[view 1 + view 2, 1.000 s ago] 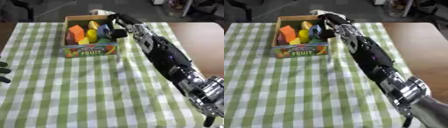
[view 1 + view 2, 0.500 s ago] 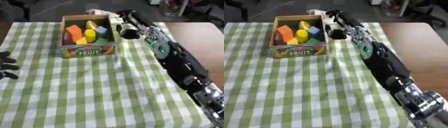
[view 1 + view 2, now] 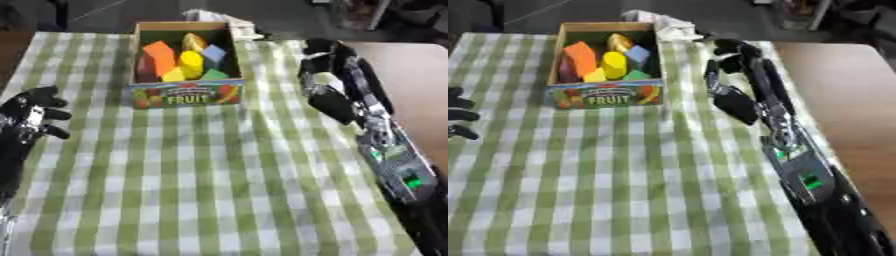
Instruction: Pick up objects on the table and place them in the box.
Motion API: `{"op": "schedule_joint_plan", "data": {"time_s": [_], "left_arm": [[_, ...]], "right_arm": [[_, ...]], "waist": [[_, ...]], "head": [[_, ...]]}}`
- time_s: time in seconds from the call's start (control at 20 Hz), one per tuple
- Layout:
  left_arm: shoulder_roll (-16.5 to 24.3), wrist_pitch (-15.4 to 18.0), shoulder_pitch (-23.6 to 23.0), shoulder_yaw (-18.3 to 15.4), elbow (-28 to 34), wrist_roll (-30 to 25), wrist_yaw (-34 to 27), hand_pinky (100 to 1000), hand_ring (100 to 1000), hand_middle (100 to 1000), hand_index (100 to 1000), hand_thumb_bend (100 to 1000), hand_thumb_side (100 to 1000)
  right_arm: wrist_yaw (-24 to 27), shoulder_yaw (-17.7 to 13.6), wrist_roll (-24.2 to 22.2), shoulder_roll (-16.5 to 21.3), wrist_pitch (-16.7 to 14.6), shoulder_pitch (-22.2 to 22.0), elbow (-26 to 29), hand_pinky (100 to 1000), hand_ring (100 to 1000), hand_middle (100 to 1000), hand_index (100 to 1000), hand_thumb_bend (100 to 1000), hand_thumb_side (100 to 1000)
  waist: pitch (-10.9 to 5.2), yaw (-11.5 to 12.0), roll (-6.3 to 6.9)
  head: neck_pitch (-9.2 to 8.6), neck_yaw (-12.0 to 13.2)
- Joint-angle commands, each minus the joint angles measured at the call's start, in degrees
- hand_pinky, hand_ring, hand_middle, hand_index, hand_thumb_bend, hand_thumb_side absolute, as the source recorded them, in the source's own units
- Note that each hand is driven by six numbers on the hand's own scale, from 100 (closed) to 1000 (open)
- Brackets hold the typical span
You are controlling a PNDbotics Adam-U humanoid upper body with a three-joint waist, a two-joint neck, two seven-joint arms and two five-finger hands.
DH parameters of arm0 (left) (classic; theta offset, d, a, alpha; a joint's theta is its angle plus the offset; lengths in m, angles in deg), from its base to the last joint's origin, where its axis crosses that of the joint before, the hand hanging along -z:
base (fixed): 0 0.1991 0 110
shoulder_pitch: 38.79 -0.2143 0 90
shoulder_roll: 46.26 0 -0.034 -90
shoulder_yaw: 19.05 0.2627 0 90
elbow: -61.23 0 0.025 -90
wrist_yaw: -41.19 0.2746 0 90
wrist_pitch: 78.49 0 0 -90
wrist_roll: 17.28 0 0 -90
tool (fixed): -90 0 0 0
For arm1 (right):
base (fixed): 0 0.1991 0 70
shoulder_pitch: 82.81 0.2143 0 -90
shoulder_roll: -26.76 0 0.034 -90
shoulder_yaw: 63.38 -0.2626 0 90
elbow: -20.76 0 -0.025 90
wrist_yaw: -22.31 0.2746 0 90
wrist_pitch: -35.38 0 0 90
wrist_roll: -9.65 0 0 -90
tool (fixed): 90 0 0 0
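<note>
The cardboard fruit box (image 3: 184, 95) stands at the far middle of the checked cloth. Inside it lie an orange block (image 3: 159, 56), a yellow piece (image 3: 190, 62), a blue block (image 3: 213, 52) and a green piece (image 3: 213, 75). My right hand (image 3: 332, 100) hovers to the right of the box, clear of its rim, fingers relaxed and holding nothing. Its arm runs down to the lower right corner. My left hand (image 3: 33, 107) hovers open at the left edge, fingers spread, empty. No loose object shows on the cloth.
A green-and-white checked cloth (image 3: 201, 175) covers the table. A crumpled white thing (image 3: 214, 17) lies just behind the box. Bare brown tabletop (image 3: 411, 65) shows at the right beyond the cloth.
My right hand has drawn back from over the box to the right and nearer to me, empty. The camera has shifted, and the left hand shows further in.
</note>
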Motion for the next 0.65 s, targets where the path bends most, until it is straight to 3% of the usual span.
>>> {"op": "schedule_joint_plan", "data": {"time_s": [0.05,0.35,0.65], "left_arm": [[0.4,0.3,0.3,-0.3,0.3,0.7,0.2,516,649,642,800,100,751],[0.3,0.6,-0.5,-0.1,-0.7,1.5,-0.5,516,650,641,798,100,756],[0.2,1.0,-1.0,0.5,-1.4,1.6,-1.2,516,655,643,795,100,759]], "right_arm": [[0.9,-1.3,1.5,-2.0,-1.5,-3.0,3.0,684,652,675,787,100,447],[1.7,-2.0,3.8,-4.7,-3.7,-8.0,2.3,675,637,657,781,100,467],[2.5,-2.4,5.3,-5.5,-4.1,-9.6,1.8,671,628,647,781,100,467]], "waist": [[-0.38,-0.3,0.33],[-0.26,-1.1,0.48],[-0.47,-1.8,0.65]], "head": [[0.25,1.7],[0.25,3.1],[0.25,3.8]]}}
